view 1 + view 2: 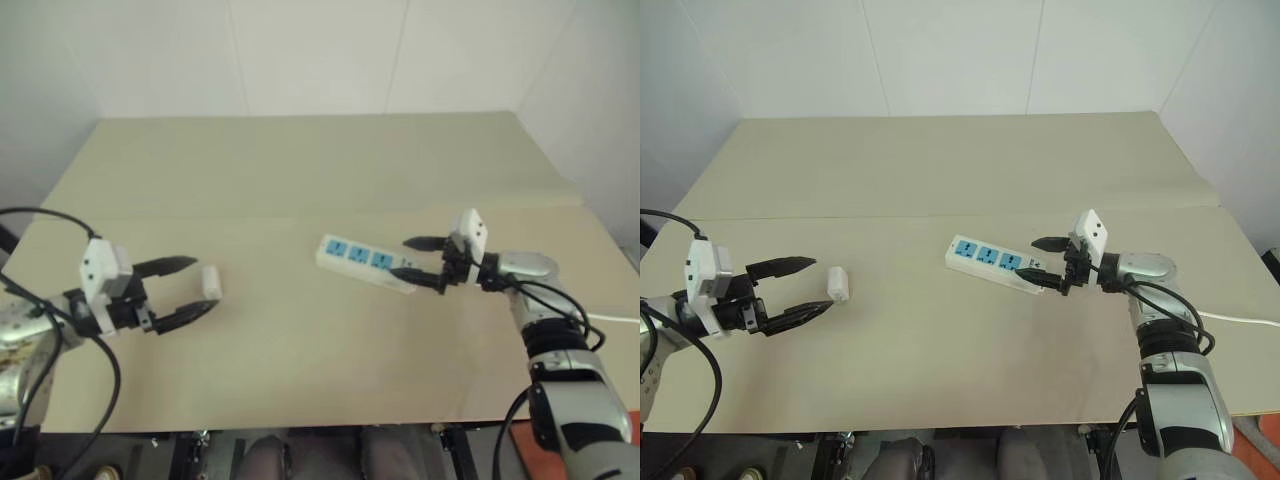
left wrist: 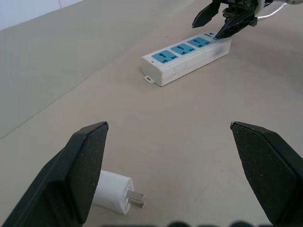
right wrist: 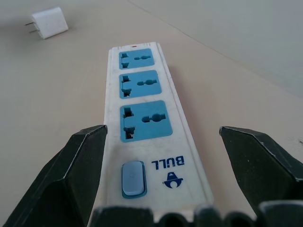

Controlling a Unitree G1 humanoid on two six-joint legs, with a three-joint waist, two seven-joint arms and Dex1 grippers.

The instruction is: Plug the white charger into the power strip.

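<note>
The white charger (image 1: 211,281) lies on its side on the tan table, prongs showing in the left wrist view (image 2: 115,192). My left gripper (image 1: 186,288) is open just left of it, fingertips well above the table and short of the charger, not touching. The power strip (image 1: 364,262) with three blue sockets lies mid-table, slanted. My right gripper (image 1: 408,257) is open around its right end, where the blue switch (image 3: 133,178) sits; one finger (image 3: 71,177) stands on each side of the strip.
A thin white cable (image 1: 612,319) runs off to the right behind my right arm. A seam crosses the table (image 1: 300,215) behind the strip. White walls stand behind the far edge. Bare tabletop lies between the charger and the strip.
</note>
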